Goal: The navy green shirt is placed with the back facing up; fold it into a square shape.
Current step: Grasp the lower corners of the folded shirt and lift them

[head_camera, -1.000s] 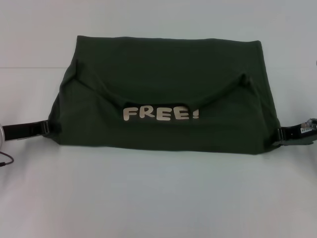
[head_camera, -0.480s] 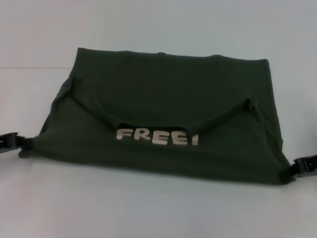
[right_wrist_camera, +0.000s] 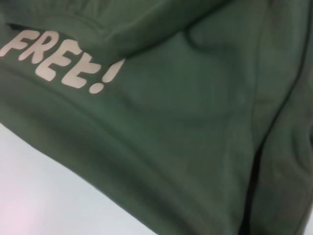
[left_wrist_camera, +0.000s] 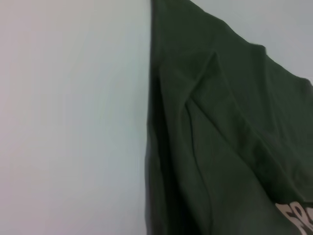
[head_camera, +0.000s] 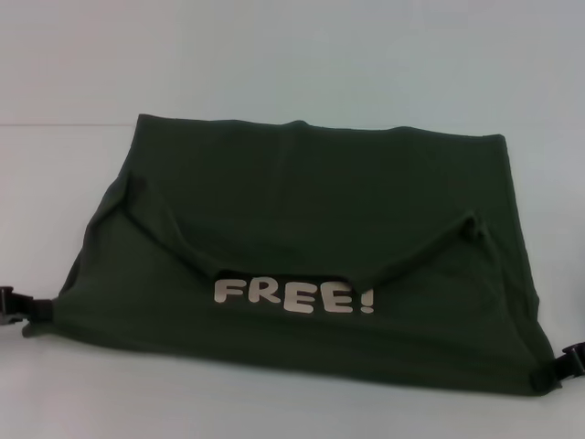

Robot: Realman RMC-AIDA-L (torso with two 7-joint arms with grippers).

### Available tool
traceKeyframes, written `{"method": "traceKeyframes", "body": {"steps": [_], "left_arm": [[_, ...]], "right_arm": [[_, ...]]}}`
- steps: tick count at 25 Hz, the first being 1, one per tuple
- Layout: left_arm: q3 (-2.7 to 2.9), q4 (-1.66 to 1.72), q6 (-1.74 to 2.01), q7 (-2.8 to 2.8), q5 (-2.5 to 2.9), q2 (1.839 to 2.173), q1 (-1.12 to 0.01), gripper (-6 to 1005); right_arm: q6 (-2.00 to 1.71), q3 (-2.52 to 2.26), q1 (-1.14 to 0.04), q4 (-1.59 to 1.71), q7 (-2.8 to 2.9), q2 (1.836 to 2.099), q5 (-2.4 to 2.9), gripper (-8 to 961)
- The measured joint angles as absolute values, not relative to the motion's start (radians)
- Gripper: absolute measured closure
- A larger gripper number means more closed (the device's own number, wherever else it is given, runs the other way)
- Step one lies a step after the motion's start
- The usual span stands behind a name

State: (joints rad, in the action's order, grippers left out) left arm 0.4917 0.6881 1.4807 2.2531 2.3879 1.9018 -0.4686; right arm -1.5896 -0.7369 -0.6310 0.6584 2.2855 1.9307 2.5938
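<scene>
The navy green shirt point(head_camera: 302, 247) lies spread across the pale tabletop point(head_camera: 274, 402), folded over so that its near part shows the front, with the neckline curving above the cream "FREE!" lettering point(head_camera: 294, 297). The lettering sits in the middle of the shirt's near half, just below the dark neck opening. The shirt's far edge runs roughly straight, while its two near corners are drawn outward and toward the robot, so the cloth reads wider at the near hem than at the far one.

The left gripper point(head_camera: 16, 311) is at the shirt's near left corner, its dark fingers closed on the cloth there, with the corner pulled to a small point. The right gripper point(head_camera: 569, 363) is at the shirt's near right corner, its fingers likewise pinching the hem.

In the left wrist view the shirt point(left_wrist_camera: 220, 137) hangs in long creases beside bare tabletop point(left_wrist_camera: 73, 117), with a bit of the lettering point(left_wrist_camera: 296, 215) at one corner. In the right wrist view the shirt point(right_wrist_camera: 195, 122) fills most of the picture, with the lettering point(right_wrist_camera: 58, 58) near its folded neckline and a strip of tabletop point(right_wrist_camera: 49, 196) beyond the hem.
</scene>
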Motion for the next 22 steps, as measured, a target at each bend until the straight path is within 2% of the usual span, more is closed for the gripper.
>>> {"method": "traceKeyframes", "body": {"steps": [11, 22], "left_arm": [[0.477, 0.69, 1.629, 2.237, 2.389, 1.908, -0.439, 978], [0.459, 0.692, 1.767, 2.224, 2.433, 1.9, -0.418, 976]], "right_arm": [[-1.661, -0.738, -0.616, 0.665, 2.264, 1.931, 2.597, 936], [-1.735, -0.747, -0.565, 0.67, 2.216, 1.92, 2.601, 937]]}}
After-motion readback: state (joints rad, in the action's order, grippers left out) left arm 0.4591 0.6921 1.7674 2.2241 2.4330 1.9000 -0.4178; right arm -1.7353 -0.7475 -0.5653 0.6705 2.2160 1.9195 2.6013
